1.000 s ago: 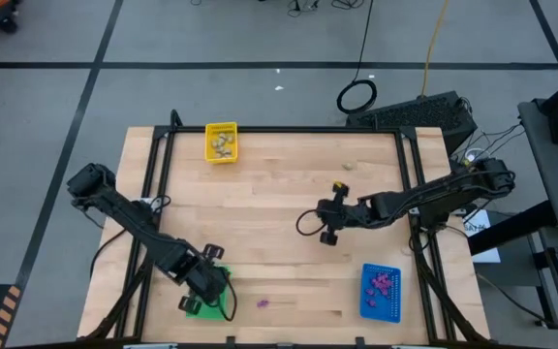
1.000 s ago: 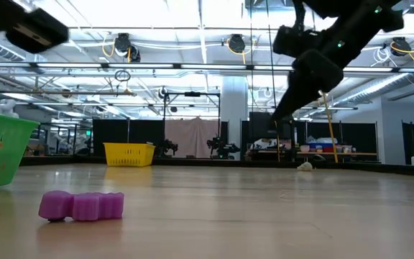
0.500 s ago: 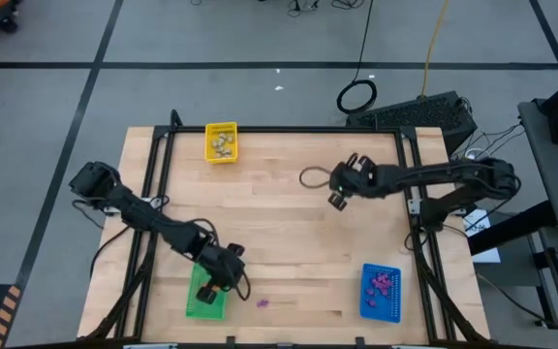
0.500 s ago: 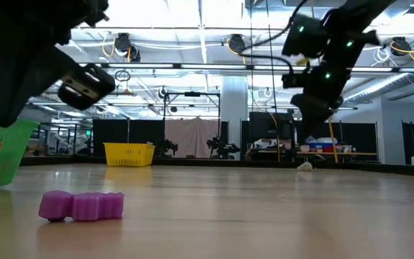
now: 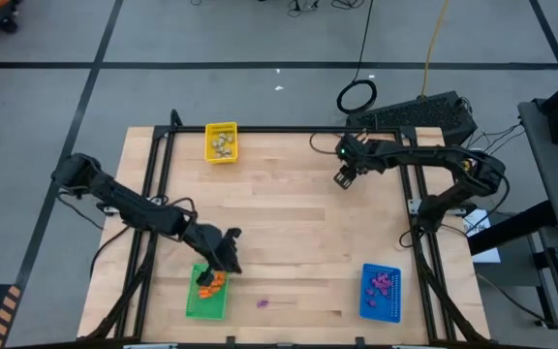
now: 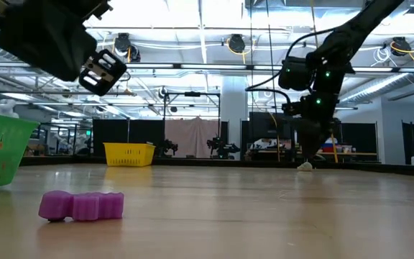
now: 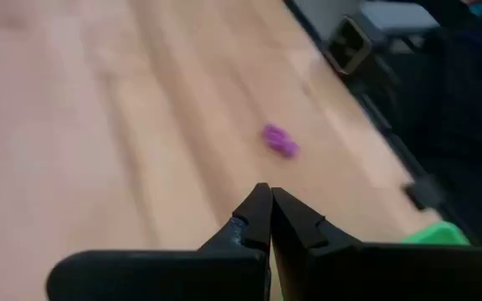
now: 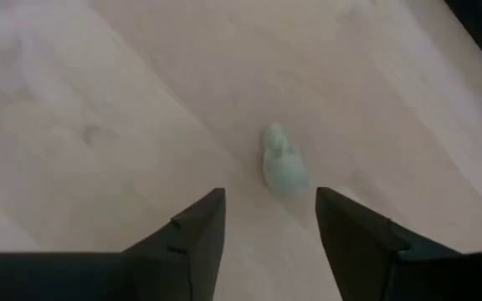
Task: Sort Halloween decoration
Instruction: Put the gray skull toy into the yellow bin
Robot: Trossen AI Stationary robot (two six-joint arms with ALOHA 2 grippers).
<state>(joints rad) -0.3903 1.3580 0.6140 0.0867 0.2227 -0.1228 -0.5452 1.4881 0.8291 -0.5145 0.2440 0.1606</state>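
You have three trays on the table: one yellow tray (image 5: 221, 142), one green tray (image 5: 206, 294) and one blue tray (image 5: 380, 292). One purple trinket (image 5: 263, 302) lies loose on the wood, and one pale beige trinket (image 8: 284, 162) too. The orange pieces (image 5: 212, 282), the purple pieces (image 5: 384, 283) and the pale pieces (image 5: 223, 144) in the trays are too small for you to count. Two arms are in view.
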